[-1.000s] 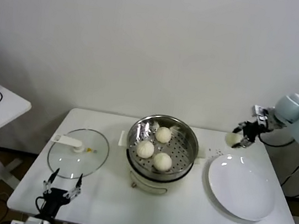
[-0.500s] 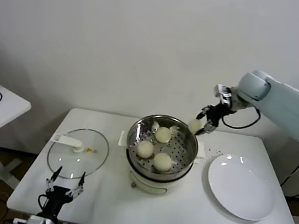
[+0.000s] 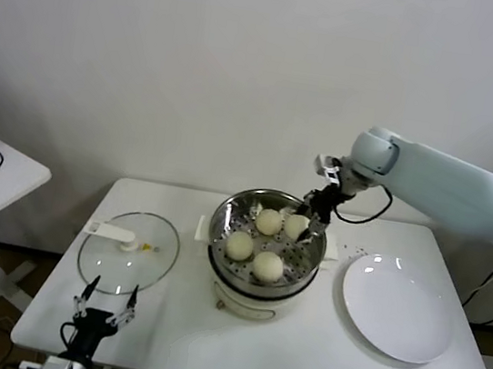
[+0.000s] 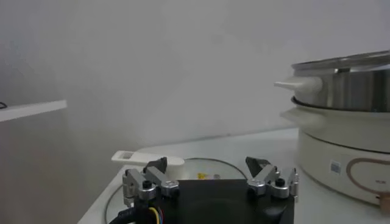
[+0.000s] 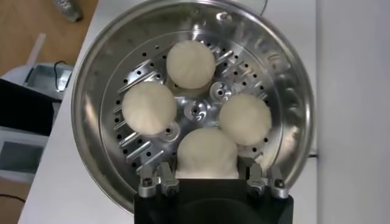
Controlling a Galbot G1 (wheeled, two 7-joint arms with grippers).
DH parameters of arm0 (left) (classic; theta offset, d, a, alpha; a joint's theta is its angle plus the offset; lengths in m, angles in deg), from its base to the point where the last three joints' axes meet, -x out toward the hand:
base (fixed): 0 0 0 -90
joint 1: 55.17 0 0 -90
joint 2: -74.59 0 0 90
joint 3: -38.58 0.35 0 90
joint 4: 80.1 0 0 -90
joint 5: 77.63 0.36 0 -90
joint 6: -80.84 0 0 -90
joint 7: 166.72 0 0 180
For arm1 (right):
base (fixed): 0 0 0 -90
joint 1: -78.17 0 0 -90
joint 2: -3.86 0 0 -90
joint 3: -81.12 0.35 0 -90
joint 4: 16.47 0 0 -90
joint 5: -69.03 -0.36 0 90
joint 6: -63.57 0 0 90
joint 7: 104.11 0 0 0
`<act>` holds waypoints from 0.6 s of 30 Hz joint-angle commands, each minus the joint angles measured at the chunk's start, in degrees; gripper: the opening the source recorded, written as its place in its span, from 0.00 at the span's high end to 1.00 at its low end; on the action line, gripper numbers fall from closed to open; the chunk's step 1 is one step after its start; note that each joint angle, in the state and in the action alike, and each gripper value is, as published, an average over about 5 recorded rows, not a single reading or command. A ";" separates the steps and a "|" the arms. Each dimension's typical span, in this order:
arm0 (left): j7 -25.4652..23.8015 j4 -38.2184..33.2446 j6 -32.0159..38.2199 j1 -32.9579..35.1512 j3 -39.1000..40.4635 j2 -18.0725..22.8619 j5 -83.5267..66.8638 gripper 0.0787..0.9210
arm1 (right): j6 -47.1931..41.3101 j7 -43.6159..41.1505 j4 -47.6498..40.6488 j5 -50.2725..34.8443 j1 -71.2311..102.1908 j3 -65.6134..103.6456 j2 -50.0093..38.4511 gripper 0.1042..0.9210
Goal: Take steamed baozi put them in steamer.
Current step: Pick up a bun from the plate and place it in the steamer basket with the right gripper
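Note:
The steamer [image 3: 313, 260] stands mid-table on its white cooker base. Three baozi lie on its perforated floor [image 3: 269, 222] [image 3: 239, 246] [image 3: 268, 266]. My right gripper [image 3: 308, 224] hangs over the basket's far right side, shut on the fourth baozi [image 3: 295, 226]. In the right wrist view that baozi [image 5: 206, 153] sits between the fingers [image 5: 253, 176], over the steamer [image 5: 91, 122], close beside the other three [image 5: 191, 64] [image 5: 148, 107] [image 5: 245, 118]. My left gripper [image 3: 103, 305] is open and empty at the table's front left edge, also in its wrist view [image 4: 210, 176].
A flat glass lid [image 3: 130, 251] lies left of the steamer, just beyond the left gripper. A white round plate [image 3: 399, 307] lies bare at the right. A second white table [image 3: 0, 170] stands at far left. The cooker base [image 4: 341, 152] shows in the left wrist view.
My right gripper carried the baozi leftward from above the plate's far edge, across the steamer's rim, and over the basket. The left arm has not moved.

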 commanded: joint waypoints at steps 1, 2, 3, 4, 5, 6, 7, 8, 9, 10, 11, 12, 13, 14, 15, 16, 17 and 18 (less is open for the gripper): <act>-0.03 0.43 0.33 0.31 0.31 -0.20 0.02 0.12 | -0.17 0.11 -2.41 0.45 1.25 -2.45 2.78 0.34; -0.03 0.50 0.36 0.29 0.39 -0.19 0.04 0.12 | 0.02 -0.01 -2.92 0.95 1.32 -2.50 3.03 0.34; -0.03 0.53 0.37 0.26 0.47 -0.16 0.05 0.12 | 0.22 -0.14 -3.37 1.52 1.36 -2.55 3.25 0.34; -0.03 0.55 0.38 0.23 0.54 -0.12 0.06 0.12 | 0.45 -0.28 -3.78 2.10 1.41 -2.60 3.46 0.34; -0.03 0.56 0.37 0.21 0.62 -0.09 0.07 0.12 | 0.66 -0.40 -4.16 2.63 1.45 -2.64 3.66 0.34; -0.03 0.57 0.38 0.19 0.69 -0.08 0.08 0.12 | 0.79 -0.46 -4.41 2.94 1.49 -2.66 3.82 0.34; -0.03 0.60 0.39 0.17 0.74 -0.09 0.11 0.12 | 0.85 -0.48 -4.60 3.15 1.55 -2.67 3.99 0.34; -0.03 0.65 0.41 0.15 0.77 -0.10 0.13 0.12 | 0.87 -0.49 -4.76 3.32 1.63 -2.67 4.16 0.34; -0.03 0.70 0.44 0.13 0.80 -0.11 0.15 0.12 | 0.88 -0.48 -4.87 3.48 1.70 -2.67 4.31 0.34; -0.03 0.74 0.46 0.12 0.81 -0.13 0.17 0.12 | 0.90 -0.49 -4.97 3.66 1.80 -2.67 4.47 0.34; -0.03 0.77 0.48 0.12 0.81 -0.14 0.18 0.12 | 0.91 -0.49 -5.07 3.81 1.92 -2.67 4.62 0.34; -0.03 0.77 0.49 0.13 0.82 -0.16 0.18 0.12 | 0.92 -0.49 -5.13 3.91 2.03 -2.67 4.75 0.34; -0.04 0.77 0.50 0.14 0.82 -0.18 0.19 0.12 | 0.94 -0.48 -5.14 4.01 2.16 -2.70 4.86 0.34; -0.04 0.78 0.49 0.14 0.82 -0.21 0.21 0.12 | 0.95 -0.48 -5.11 4.10 2.27 -2.75 4.97 0.34; -0.04 0.81 0.50 0.13 0.82 -0.26 0.23 0.12 | 0.97 -0.48 -5.05 4.21 2.36 -2.80 5.06 0.34; -0.04 0.84 0.50 0.11 0.81 -0.31 0.24 0.12 | 0.99 -0.45 -5.00 4.32 2.48 -2.83 5.14 0.34; -0.05 0.88 0.50 0.08 0.81 -0.35 0.26 0.12 | 1.01 -0.41 -4.98 4.45 2.61 -2.86 5.23 0.34; -0.05 0.92 0.50 0.06 0.80 -0.38 0.27 0.12 | 1.04 -0.38 -5.00 4.59 2.72 -2.86 5.30 0.34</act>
